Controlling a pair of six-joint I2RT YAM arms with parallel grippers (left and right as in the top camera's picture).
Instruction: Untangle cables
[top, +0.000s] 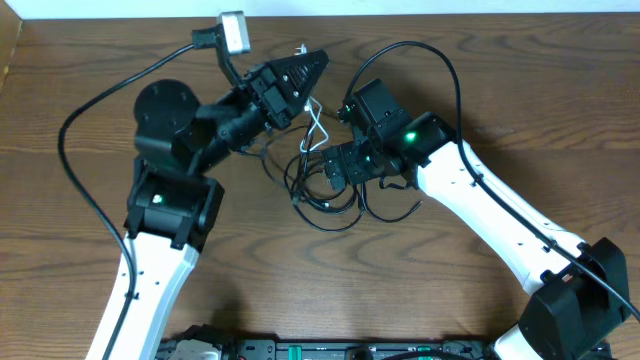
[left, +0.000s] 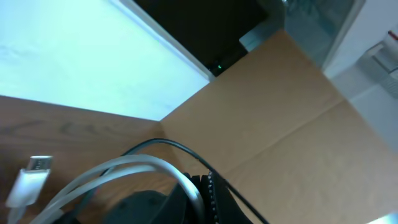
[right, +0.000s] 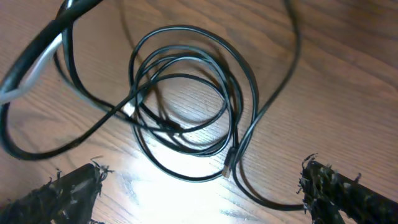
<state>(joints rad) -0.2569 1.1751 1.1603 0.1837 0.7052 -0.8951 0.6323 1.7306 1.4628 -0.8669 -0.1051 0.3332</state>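
The short white cable (left: 124, 168) arches up into my left gripper (left: 202, 193), which is shut on it; its white plug (left: 28, 177) hangs free at the left. In the overhead view the left gripper (top: 312, 66) is raised at the back, and the white cable (top: 316, 122) drops from it towards the tangle. The black cables (right: 186, 93) lie coiled in overlapping loops on the table, with one small plug end (right: 229, 163) near the front. My right gripper (right: 202, 193) hovers open well above them, nothing between its fingers (right: 68, 186). From overhead, the right gripper (top: 335, 167) is over the black cables (top: 325, 200).
The wooden table (top: 80, 260) carries the cable tangle. Thick black arm cables (top: 90, 120) arc over the left and back of the table. In the left wrist view a brown cardboard panel (left: 280, 112) stands behind the table edge.
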